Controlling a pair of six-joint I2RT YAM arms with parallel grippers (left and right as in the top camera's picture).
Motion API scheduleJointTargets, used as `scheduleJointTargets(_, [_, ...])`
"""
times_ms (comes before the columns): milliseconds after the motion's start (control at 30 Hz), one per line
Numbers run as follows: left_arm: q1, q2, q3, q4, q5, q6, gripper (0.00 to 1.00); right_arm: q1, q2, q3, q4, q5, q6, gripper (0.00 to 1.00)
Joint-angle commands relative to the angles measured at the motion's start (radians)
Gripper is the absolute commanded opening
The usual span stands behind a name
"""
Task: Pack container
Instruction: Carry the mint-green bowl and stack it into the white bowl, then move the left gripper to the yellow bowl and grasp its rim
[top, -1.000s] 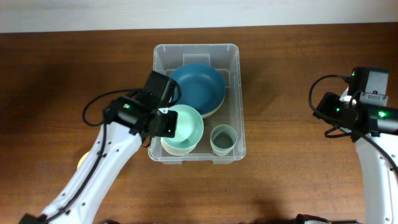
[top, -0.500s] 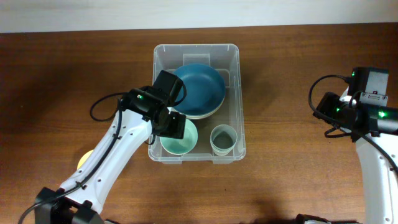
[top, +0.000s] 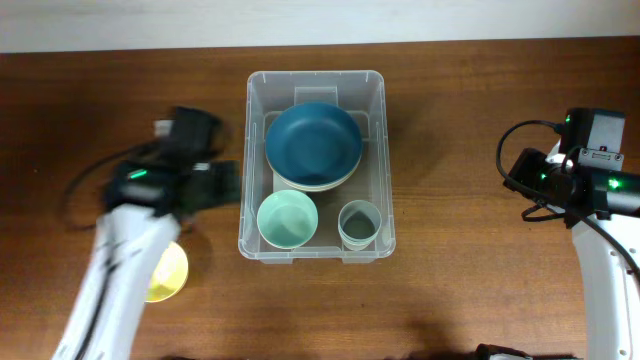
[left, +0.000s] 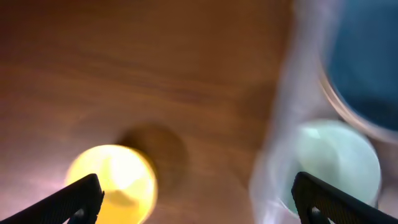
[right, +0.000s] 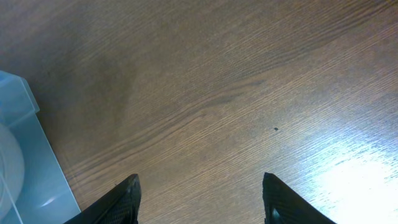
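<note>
**Overhead.** The container stands mid-worktop, with one short end toward the robot. Inside it:
- A blue bowl sits at the far end, on a pale bowl of which only the rim shows.
- A mint bowl is in the near-left corner.
- A small cup is in the near-right corner, just beside the mint bowl.

The left arm is blurred. It lies outside the container, near its left wall. A yellow bowl sits on the worktop, partly under that arm. The right arm is well apart, at the right edge.

**Left wrist.** The view is blurred. The left pincer is spread wide with nothing between its tips. The yellow bowl is at lower left on the wood. The container wall is on the right, with the mint and blue bowls behind it.

**Right wrist.** The view is sharp. The right pincer is spread and empty over bare wood. One corner of the container shows at the left edge.
</note>
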Motion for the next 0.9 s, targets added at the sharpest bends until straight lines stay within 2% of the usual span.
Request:
scheduleJointTargets(0, [0.176,-0.088,-0.005,-0.005,0.009,-0.053,1.00,-0.005,0.001,-0.004,0.000,-0.002,0.000,0.58])
scheduleJointTargets(100, [0.397,-0.124,-0.080,0.000,0.111,-0.063,1.00,-0.005,0.001,-0.004,0.000,-0.002,0.001,0.58])
scheduleJointTargets(200, [0.474,-0.122,-0.203,0.028,0.164,-0.061,0.99,-0.005,0.001,-0.004,0.000,-0.002,0.001,0.59])
scheduleJointTargets(400, [0.447,-0.122,-0.409,0.142,0.213,-0.062,0.99,-0.005,0.001,-0.004,0.000,-0.002,0.001,0.58])
scheduleJointTargets(633, [0.389,-0.103,-0.616,0.369,0.199,-0.062,0.98,-0.005,0.001,-0.004,-0.003,-0.002,0.001,0.59])
scheduleJointTargets(867, [0.389,0.034,-0.657,0.480,0.149,-0.061,0.91,-0.005,0.001,-0.004,-0.004,-0.005,0.001,0.58])
